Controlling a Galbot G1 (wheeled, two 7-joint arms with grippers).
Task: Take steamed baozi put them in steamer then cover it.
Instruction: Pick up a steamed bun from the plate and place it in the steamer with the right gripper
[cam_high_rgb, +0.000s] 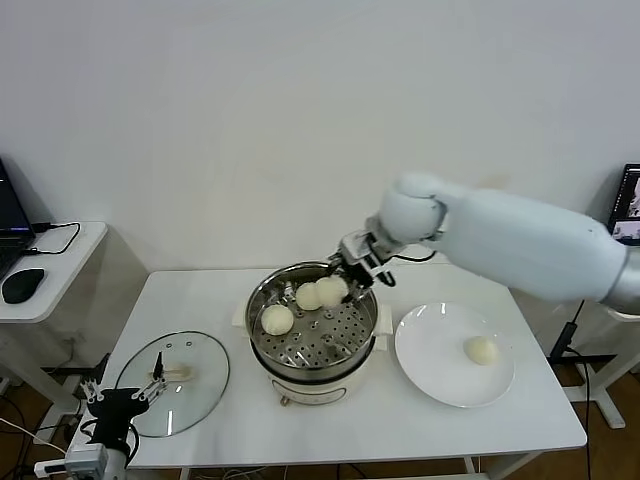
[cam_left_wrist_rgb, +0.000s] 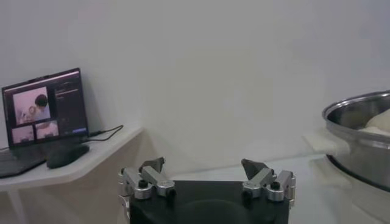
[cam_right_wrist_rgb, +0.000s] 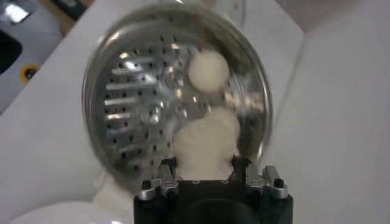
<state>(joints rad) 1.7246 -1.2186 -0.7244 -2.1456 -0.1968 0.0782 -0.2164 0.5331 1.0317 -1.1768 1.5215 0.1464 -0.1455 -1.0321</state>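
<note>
The right pincer (cam_high_rgb: 345, 272) grips a bun (cam_high_rgb: 332, 289) over the steamer (cam_high_rgb: 313, 362), while the left pincer (cam_high_rgb: 125, 398) waits open beside the bench (cam_high_rgb: 400, 420).

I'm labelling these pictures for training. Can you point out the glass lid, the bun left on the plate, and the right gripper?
glass lid (cam_high_rgb: 190, 385), head view, on its glass.
bun on the plate (cam_high_rgb: 482, 350), head view, its middle.
right gripper (cam_right_wrist_rgb: 206, 163), right wrist view, between its fingertips, closed on a bun.
</note>
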